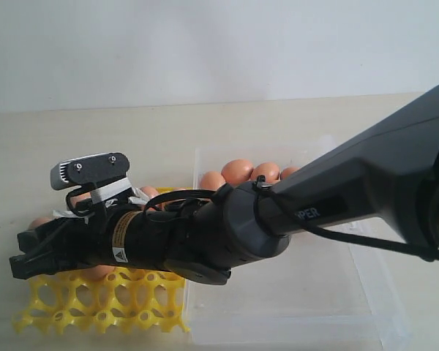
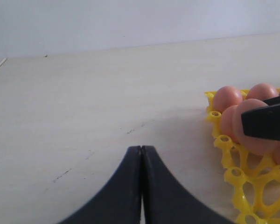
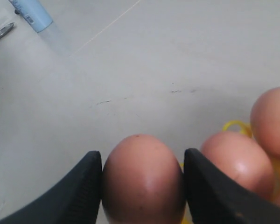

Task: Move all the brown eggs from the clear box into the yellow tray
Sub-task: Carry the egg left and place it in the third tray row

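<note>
My right gripper [image 3: 142, 155] is shut on a brown egg [image 3: 142, 182], one dark finger on each side of it. In the exterior view the right arm reaches across to the left, with the gripper [image 1: 25, 254] over the left edge of the yellow tray [image 1: 102, 306]. The left wrist view shows that held egg [image 2: 252, 137] just above the tray's cups [image 2: 242, 186], beside seated eggs [image 2: 226, 98]. Several brown eggs [image 1: 238, 172] lie at the back of the clear box [image 1: 278, 311]. My left gripper [image 2: 141, 149] is shut and empty, well above bare table left of the tray.
A pale blue cylinder [image 3: 31, 11] and a small metal object [image 3: 2, 31] lie on the table beyond the tray in the right wrist view. More eggs [image 3: 238, 158] sit in cups right beside the held one. The right arm [image 1: 314, 208] spans the box.
</note>
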Motion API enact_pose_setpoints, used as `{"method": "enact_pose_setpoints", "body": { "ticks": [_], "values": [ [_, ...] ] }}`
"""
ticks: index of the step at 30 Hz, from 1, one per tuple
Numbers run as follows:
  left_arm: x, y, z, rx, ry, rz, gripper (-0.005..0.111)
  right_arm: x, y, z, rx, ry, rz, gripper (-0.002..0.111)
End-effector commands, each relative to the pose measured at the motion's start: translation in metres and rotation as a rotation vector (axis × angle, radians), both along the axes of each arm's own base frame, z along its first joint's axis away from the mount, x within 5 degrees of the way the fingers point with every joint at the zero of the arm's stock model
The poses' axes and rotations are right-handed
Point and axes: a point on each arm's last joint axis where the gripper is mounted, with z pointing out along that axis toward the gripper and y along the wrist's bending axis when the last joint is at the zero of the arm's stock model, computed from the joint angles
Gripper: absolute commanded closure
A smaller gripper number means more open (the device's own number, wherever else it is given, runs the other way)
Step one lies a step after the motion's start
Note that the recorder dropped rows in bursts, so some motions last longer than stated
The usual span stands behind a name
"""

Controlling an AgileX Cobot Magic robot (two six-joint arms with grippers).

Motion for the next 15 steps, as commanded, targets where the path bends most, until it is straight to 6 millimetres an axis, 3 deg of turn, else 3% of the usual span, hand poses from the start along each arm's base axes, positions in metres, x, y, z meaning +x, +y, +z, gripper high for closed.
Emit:
{"method": "enact_pose_setpoints", "body": {
  "ticks": [1,4,10,12,15],
  "values": [
    [0.0,0.0,0.001,0.007,-0.001,0.002,0.107,0.003,0.0,0.002,0.014,0.008,-0.005,0.062],
    [0.0,0.0,0.001,0.007,-0.001,0.002,0.107,0.003,-0.001,0.001,0.001,0.013,-0.011,0.048],
    [0.0,0.0,0.001,0.007,-0.001,0.002,0.107,0.004,-0.003,0.005,-0.044,0.018,-0.026,0.046],
    [0.0,0.0,0.001,0.007,-0.001,0.002,0.107,0.004,-0.005,0.019,-0.048,0.007,-0.037,0.049],
    [0.0,0.0,0.001,0.007,-0.001,0.002,0.107,0.004,-0.014,0.059,-0.098,-0.045,-0.065,0.062]
  ]
}}
